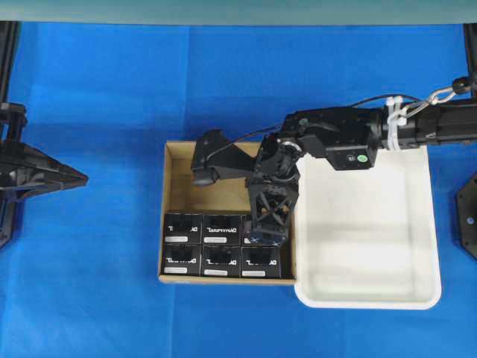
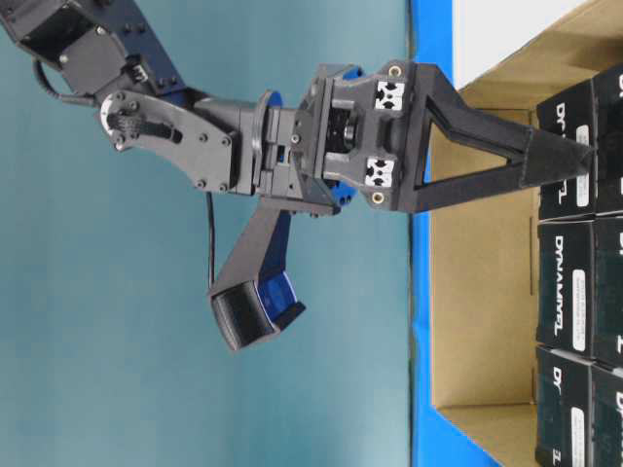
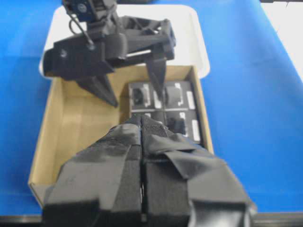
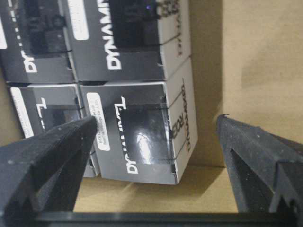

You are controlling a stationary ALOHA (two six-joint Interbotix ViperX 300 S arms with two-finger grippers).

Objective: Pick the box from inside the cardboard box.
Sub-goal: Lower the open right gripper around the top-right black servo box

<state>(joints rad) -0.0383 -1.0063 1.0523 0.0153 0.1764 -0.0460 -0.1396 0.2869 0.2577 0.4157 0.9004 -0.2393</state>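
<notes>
Right arm (image 1: 417, 123) reaches in from the right edge of the overhead view, wrist bent down. Right gripper (image 1: 268, 231) points downward, jaws spread wide with nothing between them; in the wrist view its two dark fingers (image 4: 42, 156) stand far apart at either side of the frame. Left gripper (image 3: 142, 132) fingers pressed together, tips meeting, level pose. Left arm (image 1: 33, 175) sits at the left edge of the overhead view, well apart from the right.
</notes>
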